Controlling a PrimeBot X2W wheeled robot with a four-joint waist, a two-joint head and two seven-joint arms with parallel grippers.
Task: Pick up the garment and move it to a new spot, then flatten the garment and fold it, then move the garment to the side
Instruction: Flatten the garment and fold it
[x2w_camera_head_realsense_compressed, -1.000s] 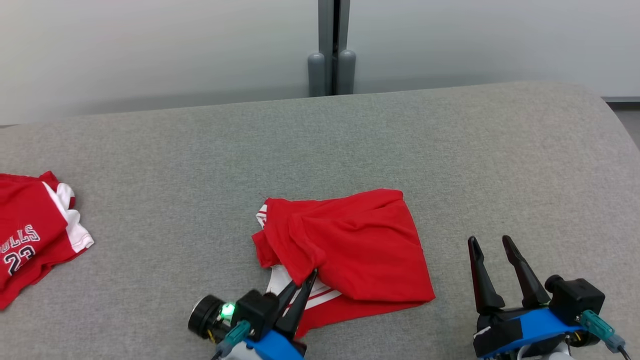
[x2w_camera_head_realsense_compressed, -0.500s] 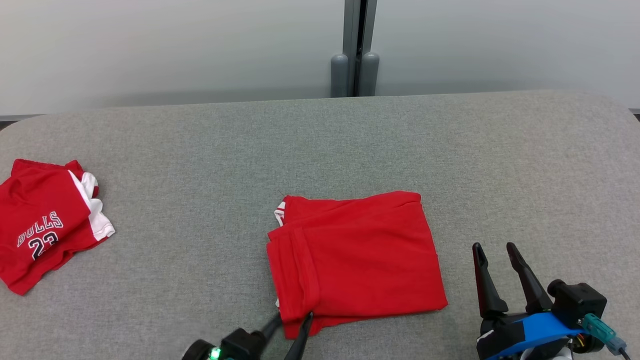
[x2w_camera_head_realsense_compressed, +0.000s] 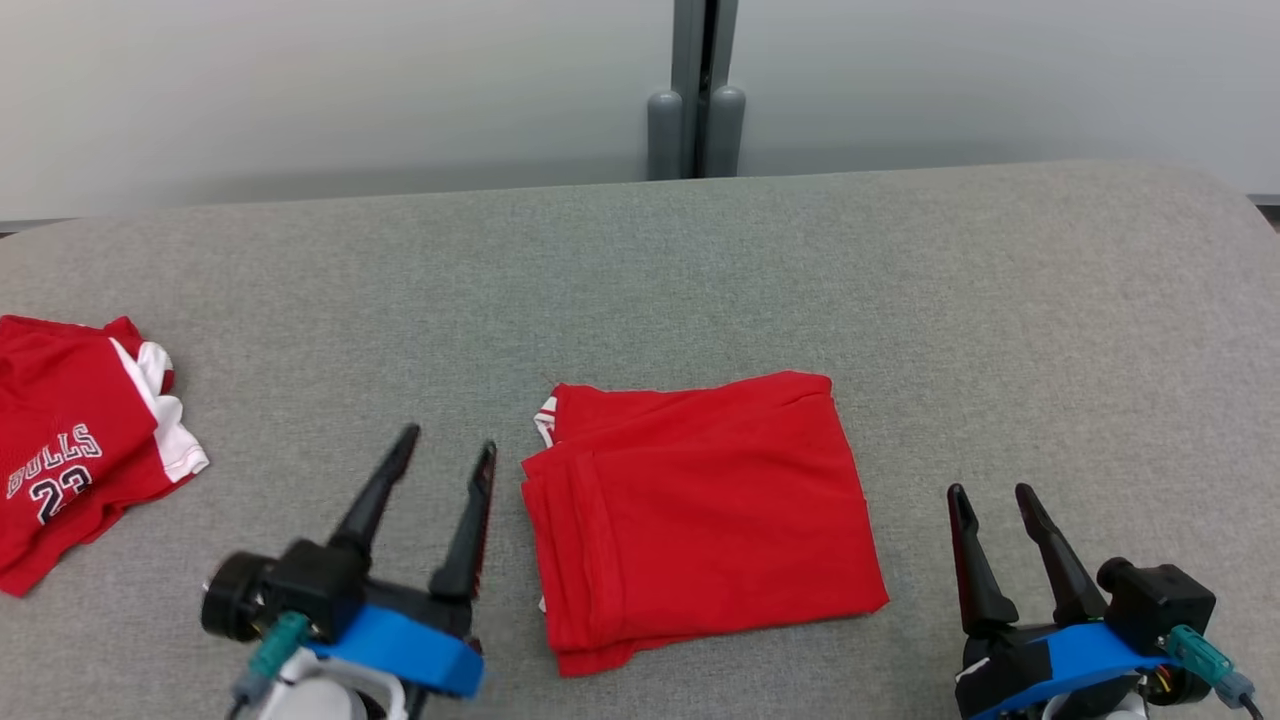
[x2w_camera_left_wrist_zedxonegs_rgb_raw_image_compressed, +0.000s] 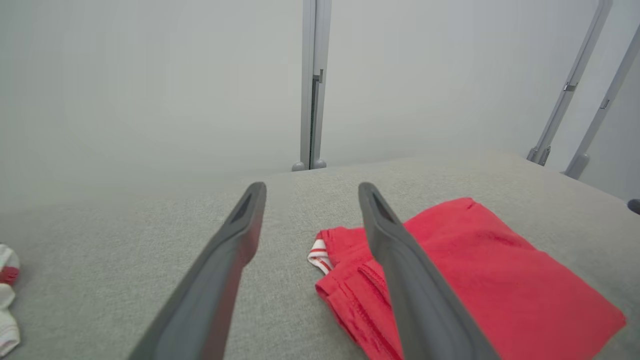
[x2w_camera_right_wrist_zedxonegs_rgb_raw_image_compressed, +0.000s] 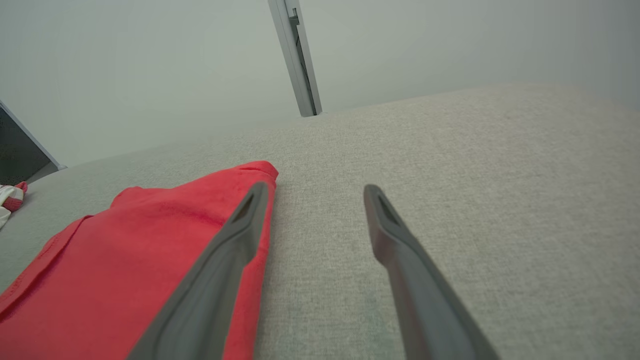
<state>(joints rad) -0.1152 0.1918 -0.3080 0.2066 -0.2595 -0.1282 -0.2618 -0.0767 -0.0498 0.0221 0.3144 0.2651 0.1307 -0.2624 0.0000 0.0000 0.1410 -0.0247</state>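
The garment (x2w_camera_head_realsense_compressed: 700, 515) is red and lies folded into a flat rectangle at the middle of the grey table (x2w_camera_head_realsense_compressed: 700, 270), a bit of white trim showing at its far left corner. My left gripper (x2w_camera_head_realsense_compressed: 447, 447) stands open just left of it, nothing between its fingers. In the left wrist view the garment (x2w_camera_left_wrist_zedxonegs_rgb_raw_image_compressed: 500, 280) lies right of the open left gripper (x2w_camera_left_wrist_zedxonegs_rgb_raw_image_compressed: 311, 189). My right gripper (x2w_camera_head_realsense_compressed: 990, 490) is open to the garment's right, off the cloth. In the right wrist view the garment (x2w_camera_right_wrist_zedxonegs_rgb_raw_image_compressed: 125, 250) lies left of the open right gripper (x2w_camera_right_wrist_zedxonegs_rgb_raw_image_compressed: 312, 189).
A second red and white jersey (x2w_camera_head_realsense_compressed: 70, 450) with lettering lies crumpled at the table's left edge. A grey post (x2w_camera_head_realsense_compressed: 697, 90) stands behind the table's far edge against a pale wall. The table's right corner curves away at the far right.
My left gripper let go of the garment's near left corner, opened wide and moved left, off the cloth. The garment now lies flat and folded. The right gripper has stayed put.
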